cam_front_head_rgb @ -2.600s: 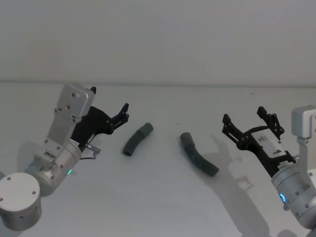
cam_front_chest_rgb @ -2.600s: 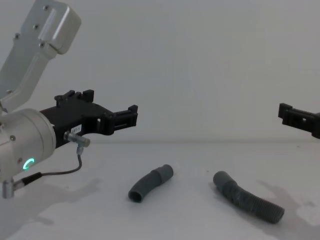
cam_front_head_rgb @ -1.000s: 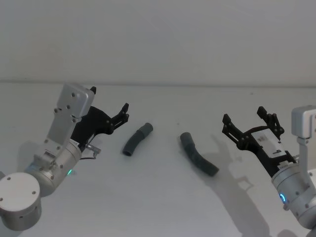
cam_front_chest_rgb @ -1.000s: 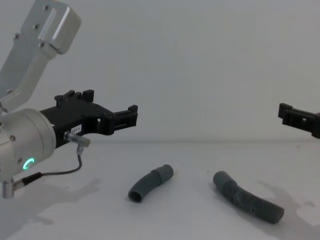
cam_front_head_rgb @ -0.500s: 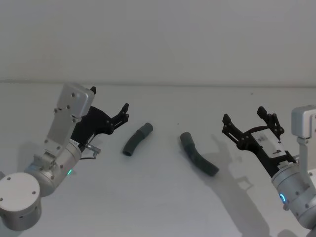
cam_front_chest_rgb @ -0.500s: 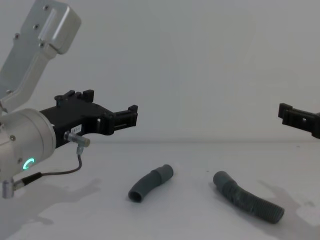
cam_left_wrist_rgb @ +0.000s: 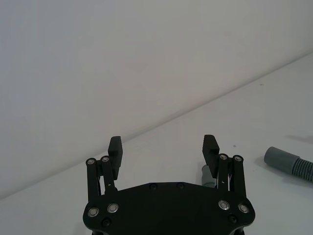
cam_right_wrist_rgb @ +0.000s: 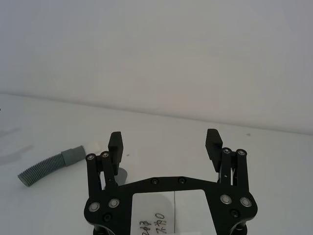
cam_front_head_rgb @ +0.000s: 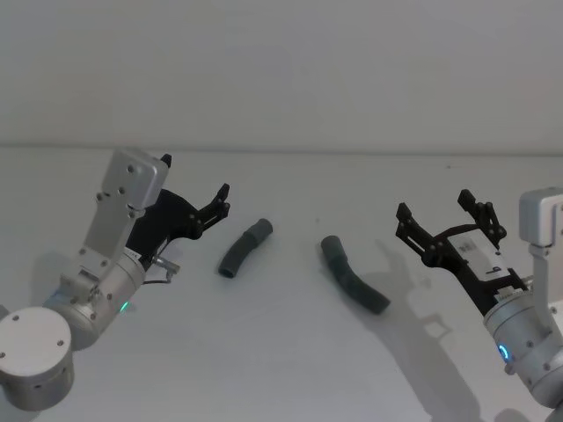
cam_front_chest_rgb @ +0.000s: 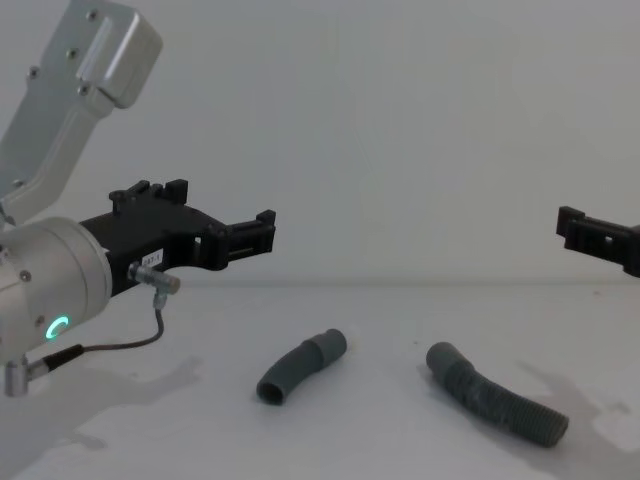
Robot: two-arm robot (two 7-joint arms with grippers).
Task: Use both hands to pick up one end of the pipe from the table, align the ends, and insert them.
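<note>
Two dark grey ribbed pieces of the pipe lie on the white table (cam_front_head_rgb: 281,369). The short curved piece (cam_front_head_rgb: 244,249) (cam_front_chest_rgb: 298,366) is left of centre, and the longer piece (cam_front_head_rgb: 352,281) (cam_front_chest_rgb: 495,397) is right of centre. Their smooth cuff ends face each other across a gap. My left gripper (cam_front_head_rgb: 222,200) (cam_front_chest_rgb: 262,232) (cam_left_wrist_rgb: 163,147) hovers open to the left of the short piece, above the table. Off to the right of the longer piece, my right gripper (cam_front_head_rgb: 433,204) (cam_front_chest_rgb: 570,225) (cam_right_wrist_rgb: 165,142) is open and holds nothing. The right wrist view shows the short piece lying farther off.
A pale wall (cam_front_head_rgb: 281,70) rises behind the table's far edge. A thin cable (cam_front_chest_rgb: 120,345) hangs from the left wrist. Bare table surface lies in front of both hose pieces.
</note>
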